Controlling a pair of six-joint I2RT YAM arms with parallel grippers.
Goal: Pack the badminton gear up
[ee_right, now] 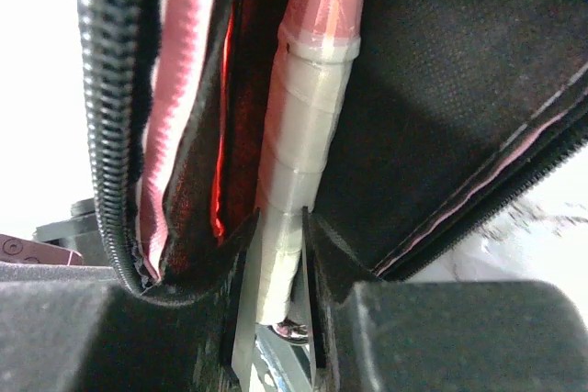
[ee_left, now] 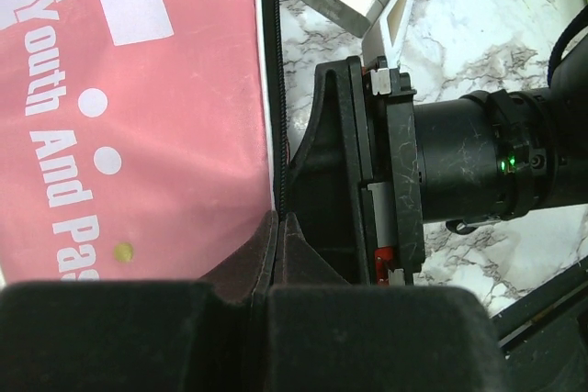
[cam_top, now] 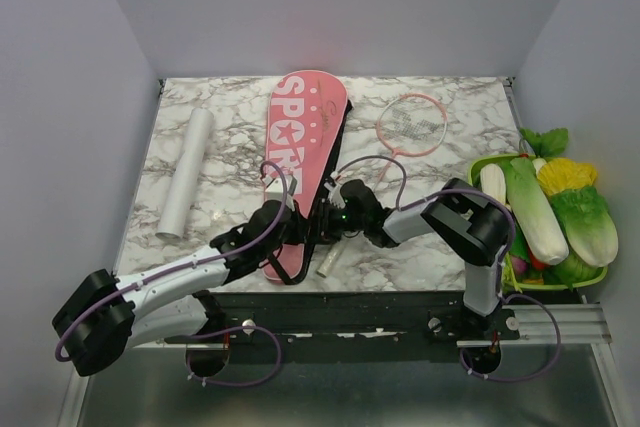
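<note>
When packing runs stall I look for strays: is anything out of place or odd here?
Nothing looks spilled or broken. One slim pink round-headed racket lies loose on the marble table, right of the long pink racket-shaped bag, unpacked. A small yellow speck sits on the bag's fabric.

The table lies bare between the white tube and the pink bag, a wide lane from far to near. On the right, only a narrow strip separates the loose racket from the vegetable basket. At the bag's near end the left gripper and right gripper crowd together, and a racket handle sits in the bag's mouth.
</note>
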